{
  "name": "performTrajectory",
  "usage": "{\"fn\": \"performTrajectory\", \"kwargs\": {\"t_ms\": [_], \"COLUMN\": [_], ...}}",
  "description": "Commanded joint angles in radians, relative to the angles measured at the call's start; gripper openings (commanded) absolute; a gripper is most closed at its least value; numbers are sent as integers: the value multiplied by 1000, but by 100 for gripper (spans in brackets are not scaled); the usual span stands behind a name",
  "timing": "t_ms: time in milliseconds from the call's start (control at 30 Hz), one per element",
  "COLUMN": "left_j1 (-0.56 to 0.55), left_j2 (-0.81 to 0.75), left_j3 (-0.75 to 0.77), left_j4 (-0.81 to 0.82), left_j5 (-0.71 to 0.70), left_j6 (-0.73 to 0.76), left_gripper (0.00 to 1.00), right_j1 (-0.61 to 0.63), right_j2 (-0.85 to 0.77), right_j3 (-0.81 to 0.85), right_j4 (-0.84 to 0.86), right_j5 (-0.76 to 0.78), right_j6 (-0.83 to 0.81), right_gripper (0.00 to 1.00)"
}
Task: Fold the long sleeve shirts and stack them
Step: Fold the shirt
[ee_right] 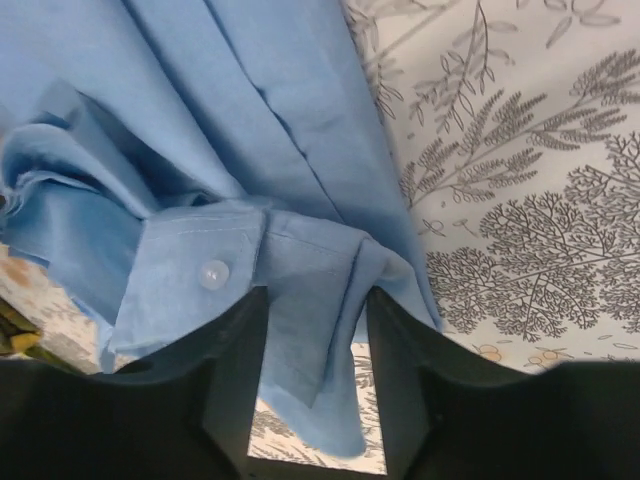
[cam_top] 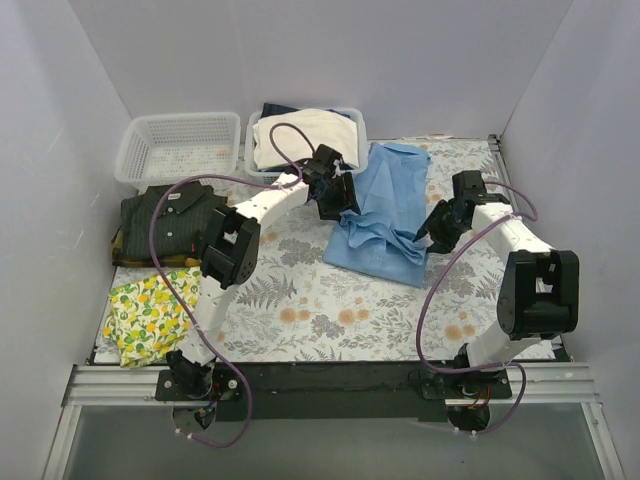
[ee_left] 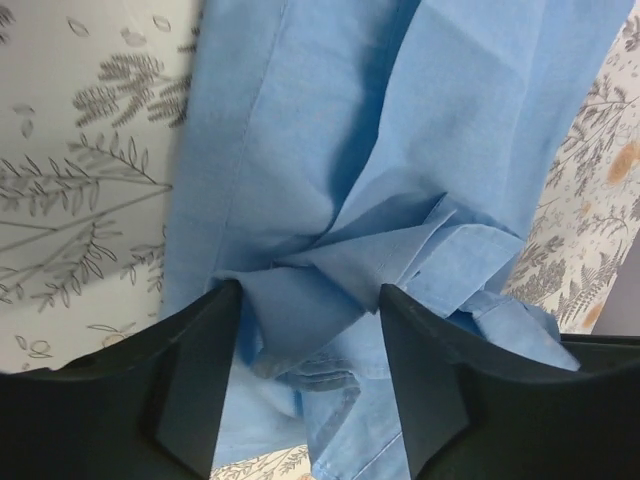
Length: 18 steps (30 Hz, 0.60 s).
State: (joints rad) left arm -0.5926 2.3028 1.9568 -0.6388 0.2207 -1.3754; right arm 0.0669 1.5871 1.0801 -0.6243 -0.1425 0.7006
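Observation:
The light blue shirt (cam_top: 385,210) lies mostly flat on the floral table, right of centre. My left gripper (cam_top: 335,200) is at its left edge, open, with a bunched fold of blue cloth (ee_left: 300,310) between its spread fingers (ee_left: 200,380). At the shirt's right edge my right gripper (cam_top: 435,228) is open more narrowly, straddling a buttoned cuff (ee_right: 300,300) that hangs between its fingers (ee_right: 235,380). The dark pinstriped shirt (cam_top: 170,215) lies folded at the far left.
A yellow lemon-print cloth (cam_top: 150,310) lies at the near left. At the back stand an empty white basket (cam_top: 180,145) and a second basket (cam_top: 355,120) holding cream-white garments (cam_top: 305,135). White walls enclose the table.

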Motion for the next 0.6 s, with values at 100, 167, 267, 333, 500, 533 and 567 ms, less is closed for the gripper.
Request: {"fn": "performTrajectory", "kwargs": {"t_ms": [100,167,267,333,500,533,567], "left_j1": [46,56,66,70,65,62,51], "left_j2": [-83,-108,-170,-223,-347,-394,-417], "left_j3": [128,111,71,21,-175,-270,-313], "left_j4": [33,36,50,60,109,117,129], "left_j5": [-49,-90,-144,-141,24,28,26], "left_j6": [50,61,88,114,160,157,159], "left_gripper": [64,65,67,67,66,66,66], "right_j1": [-44,-45,-45,-45,-23,-18,2], "right_j2": [-24,-36,-70,-108,-186,-214,-228], "right_j3": [155,165,150,112,49,31,18], "right_j4": [92,90,89,90,67,51,45], "right_j5": [0,24,29,34,63,67,76], "right_j6": [-56,-65,-84,-107,-173,-184,-206], "right_gripper": [59,59,59,59,58,57,56]}}
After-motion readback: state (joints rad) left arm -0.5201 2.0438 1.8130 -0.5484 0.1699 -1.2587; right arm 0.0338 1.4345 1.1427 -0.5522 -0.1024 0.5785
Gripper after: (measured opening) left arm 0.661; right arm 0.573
